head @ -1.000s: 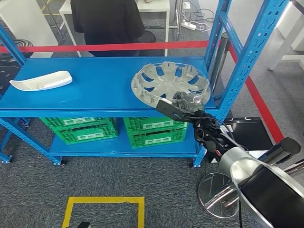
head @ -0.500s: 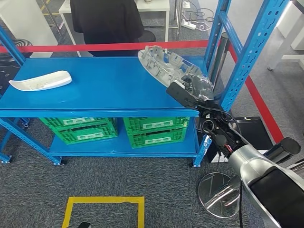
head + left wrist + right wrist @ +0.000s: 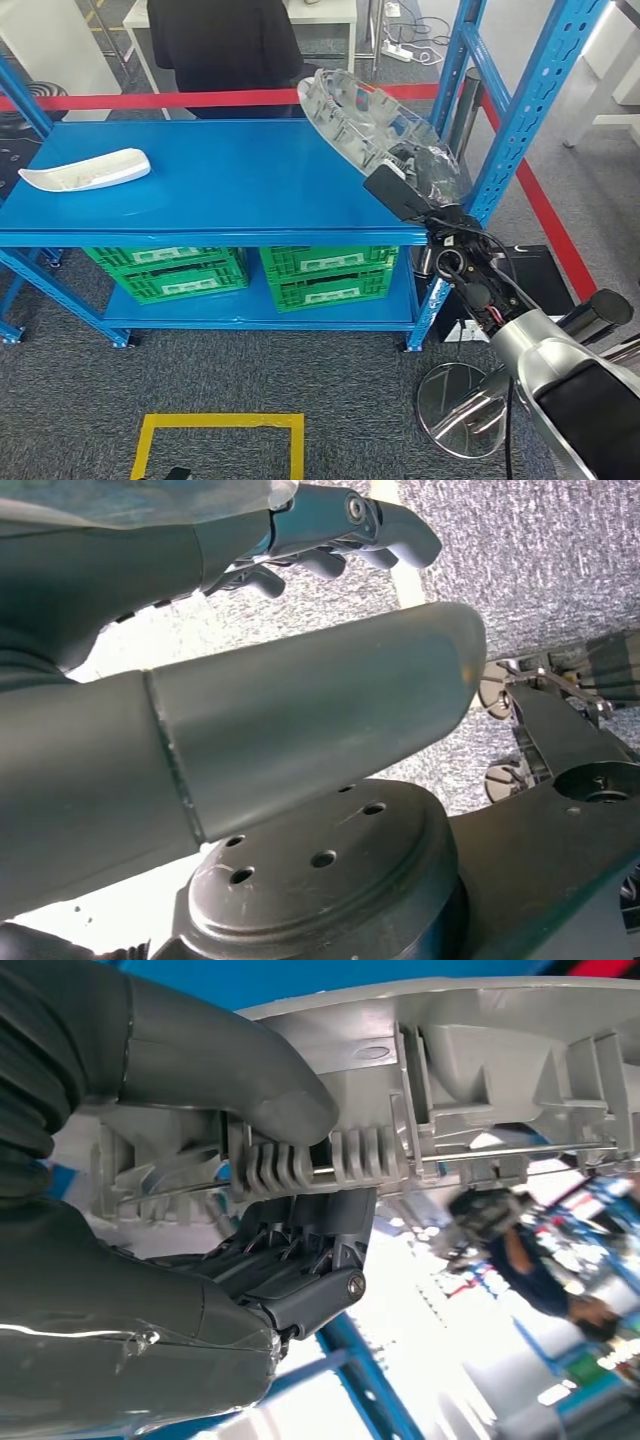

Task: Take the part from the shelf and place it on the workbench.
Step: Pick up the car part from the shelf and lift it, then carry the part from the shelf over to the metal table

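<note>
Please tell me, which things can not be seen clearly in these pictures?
- Head view: the right hand is partly hidden behind the wheel cover it holds.
- Head view: the person behind the shelf is cut off by the top edge.
- Right wrist view: the background beyond the cover is blurred.
- Left wrist view: the left hand is partly cut off; its state is unclear.

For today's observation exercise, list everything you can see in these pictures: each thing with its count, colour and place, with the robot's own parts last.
wheel cover: one, silver-grey, tilted, lifted off the shelf's right end, held at its rim.
curved white part: one, white, left of the top shelf board.
shelf: one, blue, two levels.
crates: four, green, lower level.
red tape: one strip, stretched behind the shelf.
yellow floor marking: one square outline, on grey carpet.
person: one, dark top, behind the shelf.
right robot hand: one, dark, grips the wheel cover's rim.
left robot hand: one, dark grey, hanging over the carpet, holding nothing.
</note>
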